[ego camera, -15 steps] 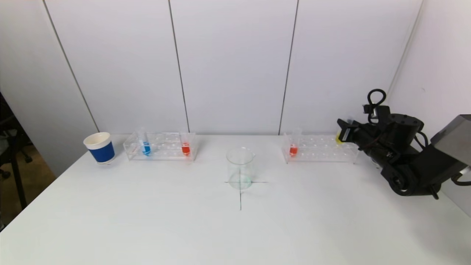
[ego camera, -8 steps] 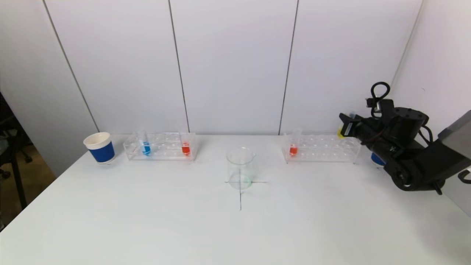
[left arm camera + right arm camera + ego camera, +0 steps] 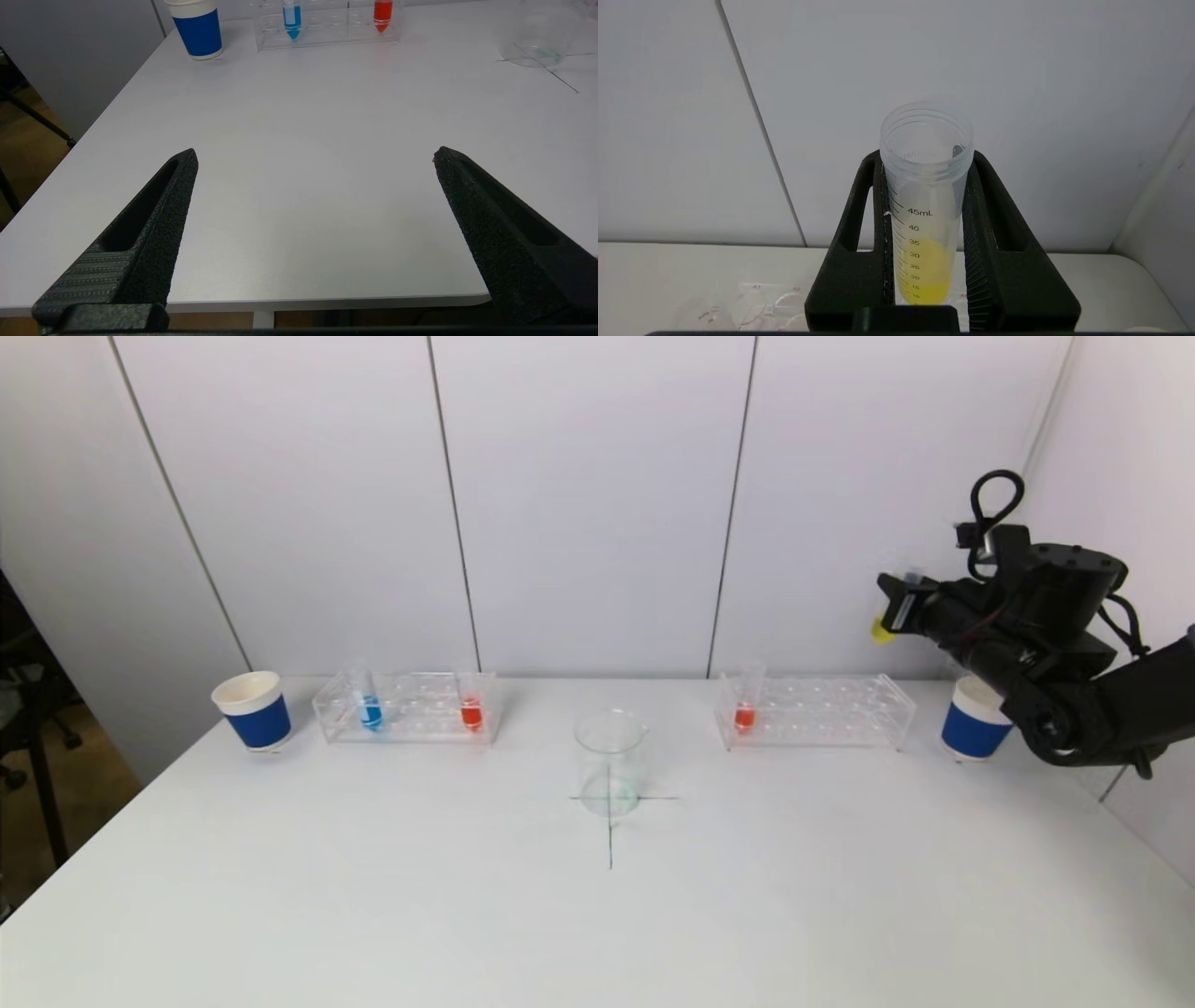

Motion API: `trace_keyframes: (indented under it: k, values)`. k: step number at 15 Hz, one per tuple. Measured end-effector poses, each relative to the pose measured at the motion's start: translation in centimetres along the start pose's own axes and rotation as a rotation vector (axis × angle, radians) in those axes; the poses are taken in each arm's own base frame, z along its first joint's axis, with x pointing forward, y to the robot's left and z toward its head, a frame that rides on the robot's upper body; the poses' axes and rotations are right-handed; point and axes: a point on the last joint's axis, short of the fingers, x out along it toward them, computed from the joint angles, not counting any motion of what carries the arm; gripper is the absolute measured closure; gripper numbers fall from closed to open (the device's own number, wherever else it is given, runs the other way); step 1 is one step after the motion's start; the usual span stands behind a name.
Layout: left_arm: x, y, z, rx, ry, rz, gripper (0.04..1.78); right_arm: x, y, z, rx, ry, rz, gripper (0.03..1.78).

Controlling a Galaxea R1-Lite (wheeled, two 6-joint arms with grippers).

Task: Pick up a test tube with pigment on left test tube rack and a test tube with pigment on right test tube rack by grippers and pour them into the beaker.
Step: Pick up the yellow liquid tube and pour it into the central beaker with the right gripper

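Note:
My right gripper (image 3: 896, 609) is shut on a test tube with yellow pigment (image 3: 924, 233), held upright in the air above the right end of the right test tube rack (image 3: 822, 714). One tube with red pigment (image 3: 744, 714) stays in that rack. The left test tube rack (image 3: 411, 709) holds a blue tube (image 3: 371, 709) and a red tube (image 3: 471, 712). The glass beaker (image 3: 611, 761) stands at the table's middle on a drawn cross. My left gripper (image 3: 315, 156) is open over the table's near left edge, out of the head view.
A blue-and-white paper cup (image 3: 252, 709) stands left of the left rack, and another cup (image 3: 971, 728) right of the right rack, under my right arm. A white wall runs along the table's far side and right side.
My right gripper has lifted the yellow tube straight up out of the right rack. The rise uncovered the cup behind the arm. The left gripper has not moved.

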Motion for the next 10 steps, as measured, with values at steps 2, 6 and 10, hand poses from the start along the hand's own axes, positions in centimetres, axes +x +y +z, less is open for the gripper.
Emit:
trace_keyframes:
  k: [2,6,10]
  values:
    - [0.0,0.0,0.0,0.0,0.0,0.0,0.06,0.1,0.3,2.2,-0.02,-0.003,0.015,1.33]
    - [0.0,0.0,0.0,0.0,0.0,0.0,0.06,-0.3,1.4,5.8,-0.097,-0.011,0.054,1.33]
    - [0.0,0.0,0.0,0.0,0.0,0.0,0.06,-1.0,3.2,7.6,-0.143,-0.038,0.097,1.33]
